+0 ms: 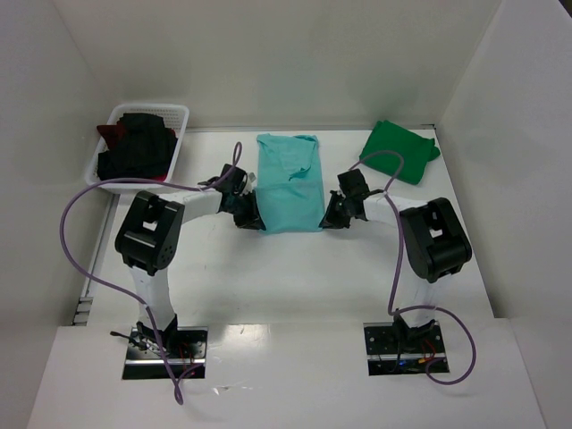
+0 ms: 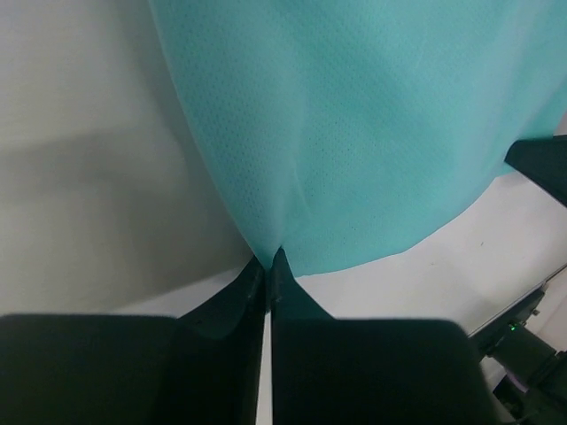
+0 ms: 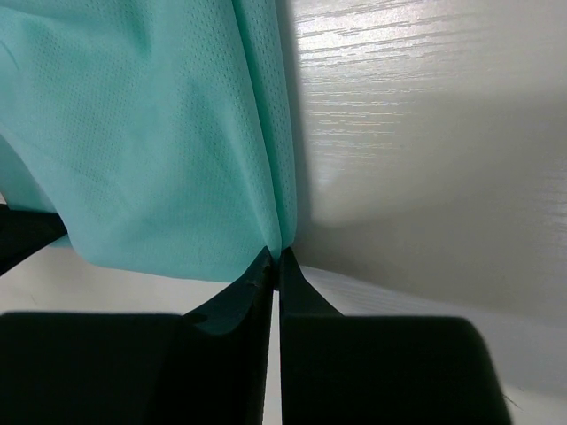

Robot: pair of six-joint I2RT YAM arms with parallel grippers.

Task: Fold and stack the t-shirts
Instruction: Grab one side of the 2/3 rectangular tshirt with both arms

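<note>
1. My left fingers [image 2: 262, 271] pinch the teal shirt [image 1: 288, 183] at its near-left corner.
2. My right fingers [image 3: 267, 266] pinch its near-right corner.
3. It lies on the worktop [image 1: 295, 277], right of the basket [image 1: 148, 106].
4. The green shirt [image 1: 399, 152] lies farther right.

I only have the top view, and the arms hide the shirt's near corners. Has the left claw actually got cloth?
Observer: Yes. The left wrist view shows the left claw shut on the edge of the teal shirt, with a crease running into its tips.
Operator: And the right?
Observer: The right wrist view shows the right claw shut on the opposite edge, with folded layers pinched between its tips.
</note>
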